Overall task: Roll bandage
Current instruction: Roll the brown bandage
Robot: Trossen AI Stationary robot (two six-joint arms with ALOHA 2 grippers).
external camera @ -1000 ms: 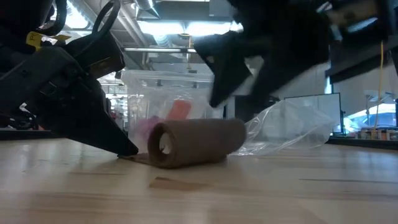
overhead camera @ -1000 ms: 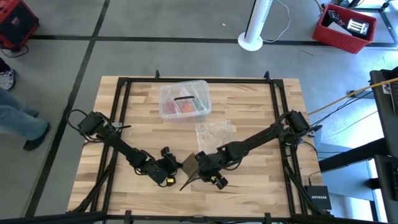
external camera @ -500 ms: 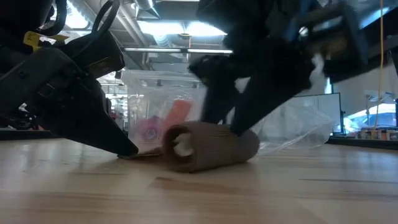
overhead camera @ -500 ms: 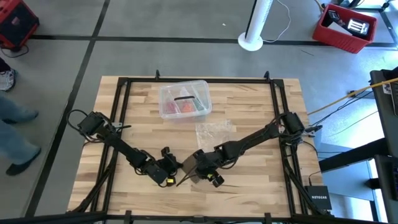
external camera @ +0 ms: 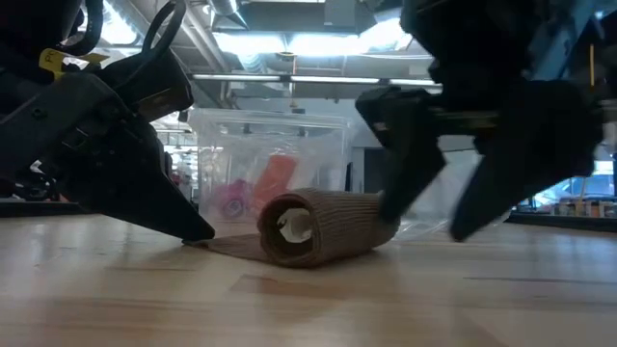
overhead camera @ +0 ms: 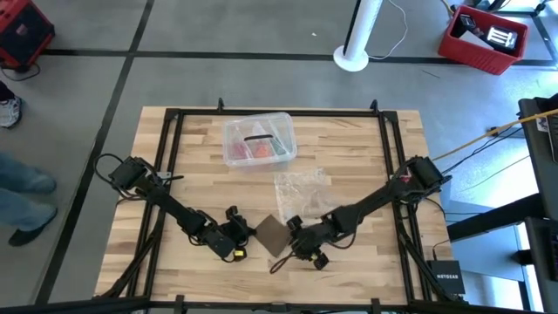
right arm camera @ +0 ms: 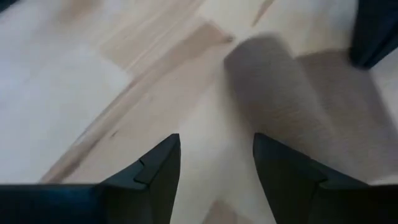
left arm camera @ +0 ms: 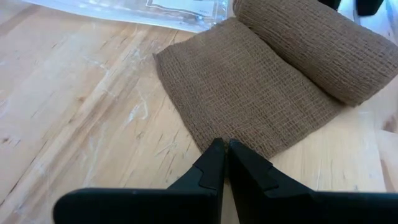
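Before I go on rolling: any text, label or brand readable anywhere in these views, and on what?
"NETGEAR": on the black box on the floor past the table's right edge, high view.
Print on the clear plastic bag: unreadable.
Yellow tag on the left arm: no legible text.

Tan mesh-weave bandage, blk fingers

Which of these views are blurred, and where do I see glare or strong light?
Right wrist view: blurred beyond the fingers; the bandage looks smeared, the open right gripper sharp-edged. Left wrist view: sharp, the weave shows clearly by the shut left gripper. Low view: bright ceiling lights glare, leaving both arms as dark shapes. High view: evenly lit.
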